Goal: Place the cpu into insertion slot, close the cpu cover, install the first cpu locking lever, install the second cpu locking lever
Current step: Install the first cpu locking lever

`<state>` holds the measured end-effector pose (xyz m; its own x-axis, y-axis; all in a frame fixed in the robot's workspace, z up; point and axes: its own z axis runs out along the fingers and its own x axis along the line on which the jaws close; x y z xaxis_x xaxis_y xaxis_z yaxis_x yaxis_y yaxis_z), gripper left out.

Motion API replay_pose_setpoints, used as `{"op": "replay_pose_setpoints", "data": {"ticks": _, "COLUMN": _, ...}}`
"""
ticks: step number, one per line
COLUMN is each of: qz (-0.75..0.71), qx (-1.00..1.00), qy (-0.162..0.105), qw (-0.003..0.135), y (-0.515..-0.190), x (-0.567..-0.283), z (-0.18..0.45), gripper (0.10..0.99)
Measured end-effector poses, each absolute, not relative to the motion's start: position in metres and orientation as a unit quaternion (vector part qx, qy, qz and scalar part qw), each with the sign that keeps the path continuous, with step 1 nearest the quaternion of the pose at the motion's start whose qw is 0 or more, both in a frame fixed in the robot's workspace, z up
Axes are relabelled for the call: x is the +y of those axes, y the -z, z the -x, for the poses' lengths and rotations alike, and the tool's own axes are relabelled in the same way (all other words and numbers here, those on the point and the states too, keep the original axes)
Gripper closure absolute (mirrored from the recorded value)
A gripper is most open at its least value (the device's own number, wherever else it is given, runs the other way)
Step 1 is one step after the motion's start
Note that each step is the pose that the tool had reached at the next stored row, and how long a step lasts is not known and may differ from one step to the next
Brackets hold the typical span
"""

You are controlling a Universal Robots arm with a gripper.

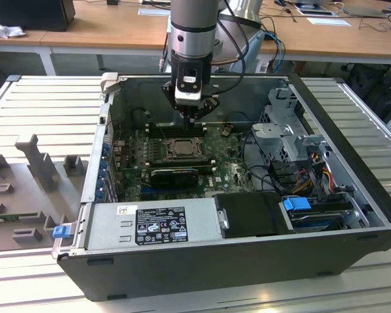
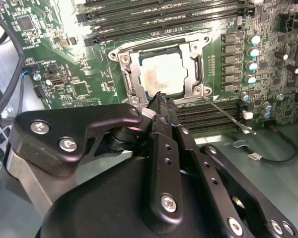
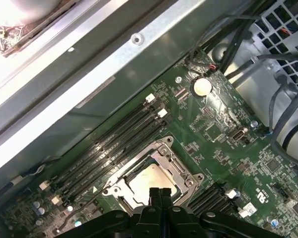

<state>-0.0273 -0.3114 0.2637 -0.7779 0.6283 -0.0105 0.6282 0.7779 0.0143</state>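
The cpu (image 2: 161,72) lies flat in the insertion slot (image 1: 180,147) on the green motherboard, its pale silver face showing through the window of the cpu cover (image 2: 130,74). The cover lies down over it as a silvery frame, also seen in the first wrist view (image 3: 165,148) around the cpu (image 3: 150,181). A thin metal locking lever (image 2: 229,116) sticks out slantwise from one socket corner, over the memory slots. My gripper (image 2: 159,99) hangs just above the socket's far edge, fingers pressed together and holding nothing. In the exterior view the gripper (image 1: 194,115) sits over the board's rear half.
Long black memory slots (image 3: 114,136) flank the socket on both sides. A black card (image 1: 176,175) stands in front of the socket. The case walls, a drive cage (image 1: 290,134) with cables and the power supply (image 1: 153,225) ring the board.
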Motion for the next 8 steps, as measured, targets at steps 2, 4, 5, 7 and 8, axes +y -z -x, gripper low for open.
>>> {"op": "replay_pose_setpoints", "data": {"ticks": 2, "qz": -0.322, "qx": 0.947, "qy": -0.005, "qw": 0.007, "y": -0.2637, "x": -0.3114, "z": 0.0273, "gripper": 0.98}}
{"op": "replay_pose_setpoints", "data": {"ticks": 4, "qz": -0.309, "qx": 0.951, "qy": -0.005, "qw": 0.007, "y": -0.2637, "x": -0.3114, "z": 0.0273, "gripper": 0.98}}
{"op": "replay_pose_setpoints", "data": {"ticks": 5, "qz": -0.301, "qx": 0.954, "qy": -0.005, "qw": 0.007, "y": -0.2637, "x": -0.3114, "z": 0.0273, "gripper": 0.98}}
{"op": "replay_pose_setpoints", "data": {"ticks": 7, "qz": -0.287, "qx": 0.958, "qy": -0.005, "qw": 0.007, "y": -0.2637, "x": -0.3114, "z": 0.0273, "gripper": 0.98}}
{"op": "replay_pose_setpoints", "data": {"ticks": 8, "qz": -0.279, "qx": 0.96, "qy": -0.005, "qw": 0.007, "y": -0.2637, "x": -0.3114, "z": 0.0273, "gripper": 0.98}}
